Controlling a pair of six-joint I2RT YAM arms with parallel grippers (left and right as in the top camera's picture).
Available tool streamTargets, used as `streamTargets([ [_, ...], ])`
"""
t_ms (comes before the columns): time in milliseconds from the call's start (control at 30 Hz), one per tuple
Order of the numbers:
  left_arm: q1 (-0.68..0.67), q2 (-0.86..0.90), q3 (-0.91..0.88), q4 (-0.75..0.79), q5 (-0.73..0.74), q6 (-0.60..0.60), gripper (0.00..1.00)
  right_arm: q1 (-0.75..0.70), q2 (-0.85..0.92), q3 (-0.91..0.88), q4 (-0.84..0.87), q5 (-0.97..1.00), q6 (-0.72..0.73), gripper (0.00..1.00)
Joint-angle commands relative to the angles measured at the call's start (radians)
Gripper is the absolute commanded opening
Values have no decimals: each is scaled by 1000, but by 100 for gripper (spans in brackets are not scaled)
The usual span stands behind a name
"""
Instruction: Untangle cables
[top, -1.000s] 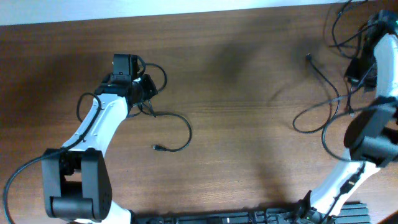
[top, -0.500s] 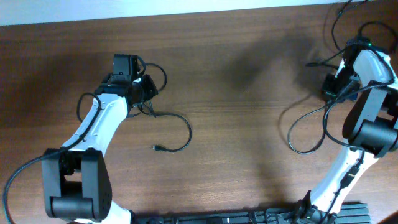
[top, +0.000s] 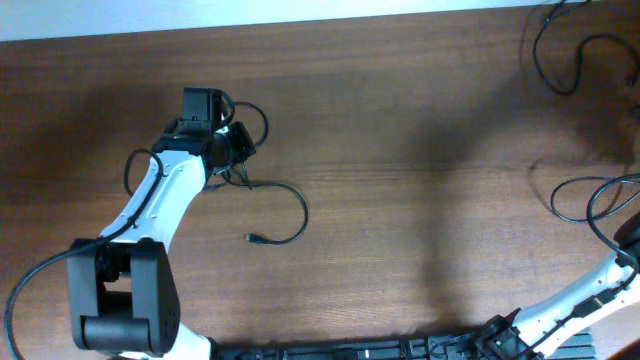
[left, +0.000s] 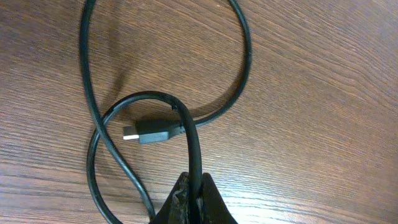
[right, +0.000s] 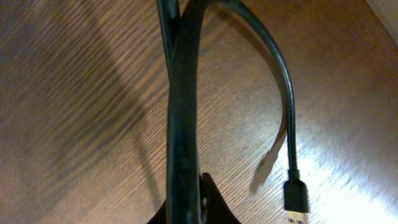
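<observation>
From overhead, the left arm (top: 165, 190) reaches over the left half of the bench (top: 400, 120), its left fingers (top: 238, 148) shut on a thin black cable (top: 305, 212) that curves toward the bench's near edge and ends in a small plug (top: 252, 237) lying flat on the wood. At the bench's right edge lie more black loops (top: 556, 198), with another loop (top: 534, 50) at the far right corner. The right arm (top: 600, 285) stands at the bench's near edge and leaves the frame past the right edge, so its fingers are not seen here. In the left wrist view the left fingers (left: 183, 202) are pressed together on the cable (left: 196, 149), which arcs over itself and crosses a wider loop resting on the bench (left: 323, 124). A second plug (left: 155, 132), silver tip pointing left, lies on the bench inside the small arc, beneath the held part. In the right wrist view the right fingers (right: 214, 211) are clamped on a blurred black cord (right: 183, 106) held above the bench (right: 74, 124). A thinner strand (right: 283, 81) bends down to a plug end (right: 296, 196) with a pale tip, just above the bench
</observation>
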Motion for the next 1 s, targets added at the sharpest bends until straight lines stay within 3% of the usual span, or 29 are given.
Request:
streamTargets([
  [0, -27, 8, 5, 5, 34, 13, 0, 3, 5, 12, 19, 12, -158, 59],
  [33, -37, 8, 5, 8, 34, 13, 0, 15, 0, 13, -2, 33, -154, 99],
  [100, -63, 8, 5, 27, 35, 14, 7, 42, -65, 42, -5, 51, -59, 99],
  [167, -72, 8, 5, 34, 36, 17, 6, 62, -146, 98, -29, 73, -2, 99],
  [233, -108, 8, 6, 101, 127, 17, 6, 122, -276, 112, -101, -75, 174, 99],
  [267, -127, 8, 6, 134, 172, 17, 15, 163, -304, 112, -142, -216, 229, 99],
  [300, -144, 7, 12, 139, 147, 46, 51, 199, -309, 112, -180, -339, 242, 99],
  [333, -148, 5, 30, 121, 103, 119, 99, 265, -306, 109, -248, -476, 241, 99],
  [367, -145, 0, 61, 63, 37, 128, 99, 343, -301, 93, -297, -504, 241, 99],
  [467, -129, -67, 205, -240, -368, 127, 99, 624, -299, 9, -312, -499, 242, 99],
  [500, -119, -103, 227, -287, -477, 87, 99, 755, -291, -39, -277, -499, 242, 99],
  [533, -83, -148, 229, -316, -518, -50, 99, 868, -285, -98, -211, -499, 242, 99],
  [600, 35, -192, 229, -319, -401, -159, 99, 1084, -281, -223, -48, -499, 242, 99],
  [700, 181, -188, 228, -372, -309, -158, 99, 1355, -280, -333, 164, -426, 232, 99],
  [800, 297, -188, 227, -429, -309, -158, 99, 1577, -312, -299, 166, -157, 231, 99],
  [867, 336, -188, 226, -435, -309, -158, 99, 1703, -333, -291, 182, -101, 228, 99],
  [967, 340, -188, 226, -435, -309, -158, 99, 1818, -260, -291, 245, -50, -66, 98],
])
